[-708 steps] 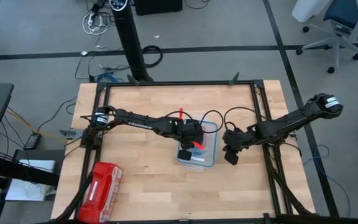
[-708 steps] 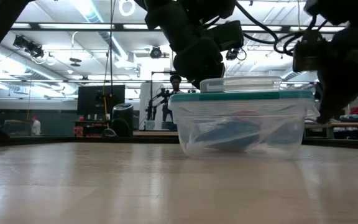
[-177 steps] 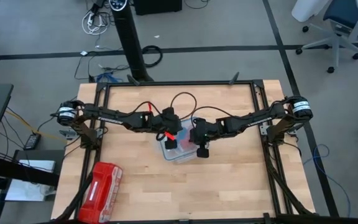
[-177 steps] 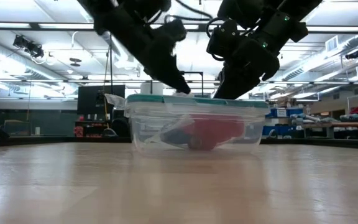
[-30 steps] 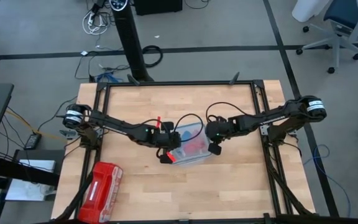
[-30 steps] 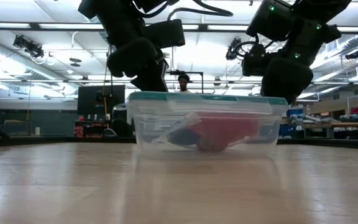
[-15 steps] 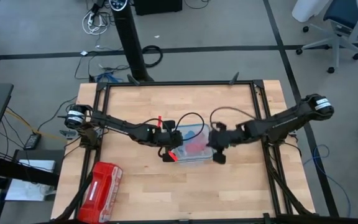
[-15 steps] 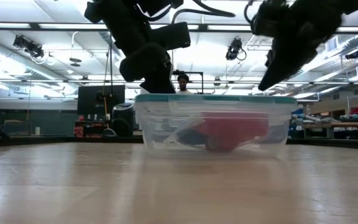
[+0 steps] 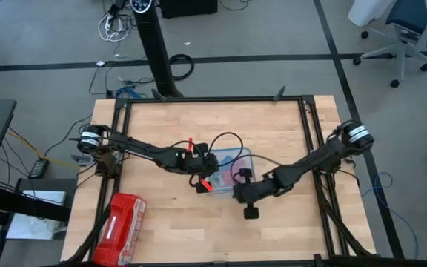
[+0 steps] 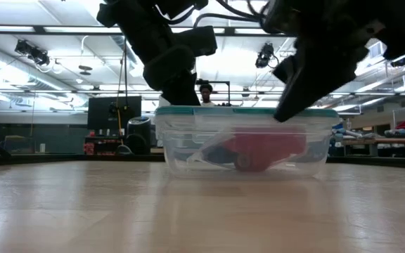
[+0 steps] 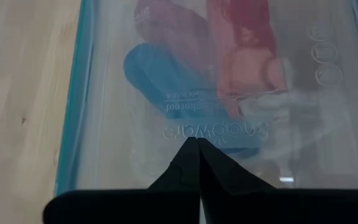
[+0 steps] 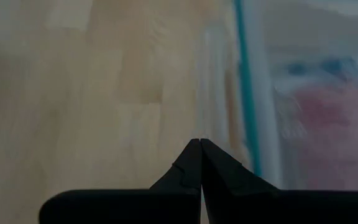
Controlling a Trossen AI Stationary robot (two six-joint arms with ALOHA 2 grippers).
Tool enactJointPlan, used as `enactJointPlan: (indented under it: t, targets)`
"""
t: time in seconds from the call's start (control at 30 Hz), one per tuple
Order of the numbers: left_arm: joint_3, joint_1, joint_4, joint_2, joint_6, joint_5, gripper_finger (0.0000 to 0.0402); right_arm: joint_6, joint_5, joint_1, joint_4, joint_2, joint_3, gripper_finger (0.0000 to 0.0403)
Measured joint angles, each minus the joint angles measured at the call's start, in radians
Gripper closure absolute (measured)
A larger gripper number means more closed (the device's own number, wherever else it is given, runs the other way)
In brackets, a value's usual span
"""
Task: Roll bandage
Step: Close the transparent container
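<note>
You get even overhead light on the table (image 9: 161, 222), soft shadows. Low view's backlit by ceiling lights (image 10: 83, 31); your right wrist view is motion-blurred.

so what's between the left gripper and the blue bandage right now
The clear lid of the teal-rimmed container: in the left wrist view the shut left gripper sits over it, the bandage showing through underneath.
</note>
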Motion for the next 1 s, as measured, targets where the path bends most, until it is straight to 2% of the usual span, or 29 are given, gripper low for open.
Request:
enactJointPlan:
  t: [0.23,0.37,1.0]
  targets:
    - [0.0,0.0,-0.004,-0.001,-0.01,0.015,0.0401,-0.065,0.055,-0.008,-0.066,0.137,0.111,0.0403]
    - [-0.001,0.0,-0.013,-0.001,0.042,0.019,0.0401,-0.087,0.081,-0.025,-0.066,0.175,0.136,0.0403]
    - [-0.001,0.003,-0.013,-0.002,0.095,0.046,0.0401,-0.196,0.168,-0.09,-0.03,0.178,0.133,0.0403]
